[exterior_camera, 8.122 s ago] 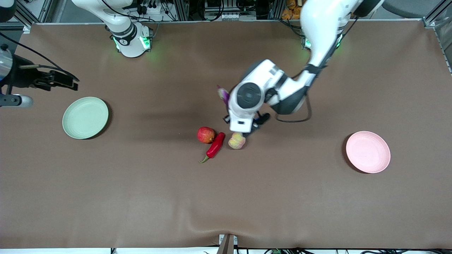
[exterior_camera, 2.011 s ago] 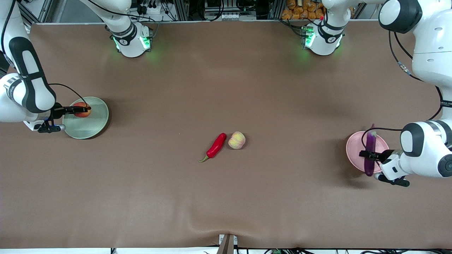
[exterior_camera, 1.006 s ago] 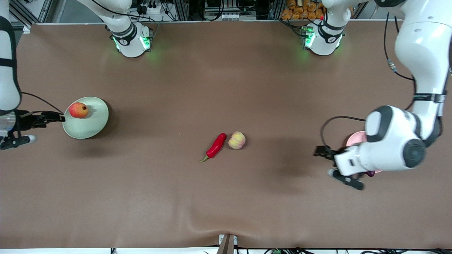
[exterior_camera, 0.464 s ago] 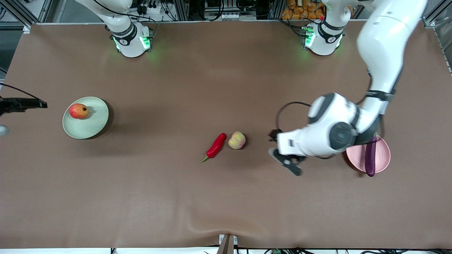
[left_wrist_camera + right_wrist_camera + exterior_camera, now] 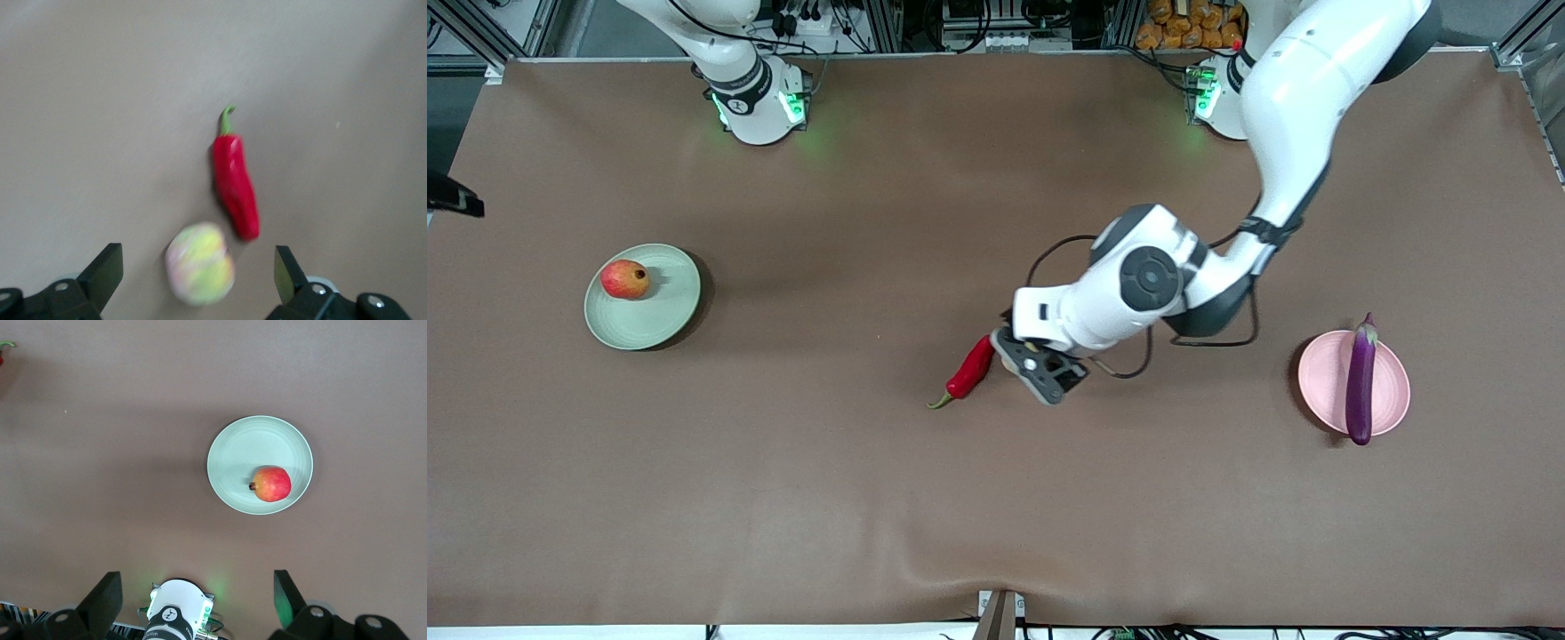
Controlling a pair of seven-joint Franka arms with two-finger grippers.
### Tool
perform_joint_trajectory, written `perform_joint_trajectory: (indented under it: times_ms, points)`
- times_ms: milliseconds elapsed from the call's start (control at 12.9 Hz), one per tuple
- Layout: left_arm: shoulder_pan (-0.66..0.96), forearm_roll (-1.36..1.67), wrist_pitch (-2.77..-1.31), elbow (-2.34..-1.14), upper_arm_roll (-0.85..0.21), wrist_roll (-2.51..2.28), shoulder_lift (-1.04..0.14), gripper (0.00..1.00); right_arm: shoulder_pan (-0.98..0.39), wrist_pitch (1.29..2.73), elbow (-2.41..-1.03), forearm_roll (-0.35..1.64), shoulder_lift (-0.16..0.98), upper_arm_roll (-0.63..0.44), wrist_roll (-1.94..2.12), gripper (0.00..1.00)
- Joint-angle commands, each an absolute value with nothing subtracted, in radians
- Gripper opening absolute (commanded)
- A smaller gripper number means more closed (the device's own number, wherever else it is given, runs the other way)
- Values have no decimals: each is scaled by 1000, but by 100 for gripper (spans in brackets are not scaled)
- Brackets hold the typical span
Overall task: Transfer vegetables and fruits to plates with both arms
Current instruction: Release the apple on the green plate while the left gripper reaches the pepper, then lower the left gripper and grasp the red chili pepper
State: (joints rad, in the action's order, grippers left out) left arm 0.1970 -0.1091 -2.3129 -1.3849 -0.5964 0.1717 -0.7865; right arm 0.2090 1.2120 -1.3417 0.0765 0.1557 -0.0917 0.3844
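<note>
A: Is any lettering, label, brand name or number legible on any surface in these views?

B: None can be read; a small dark mark sits on the collar of the right arm's base, yet its characters cannot be made out.

left gripper — moved from pink plate to over peach | right arm withdrew

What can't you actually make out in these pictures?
- Peach: hidden in the front view under the left gripper; blurred in the left wrist view.
- Right gripper: nearly all cut off by the front view's edge.
- Pink plate: its middle is covered by the eggplant.
</note>
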Motion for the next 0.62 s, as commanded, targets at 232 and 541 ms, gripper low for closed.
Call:
perform_joint_trajectory:
  times_ms: [232,541]
  points:
    - [444,-115,-2549,-1379,-403,141,-848,100,207,1221,-1370,86,152,-84,371,100]
    - [624,-109,-2626,-1376,-222,-46,-894,100,213,1224,-1370,101,155,-84,371,100]
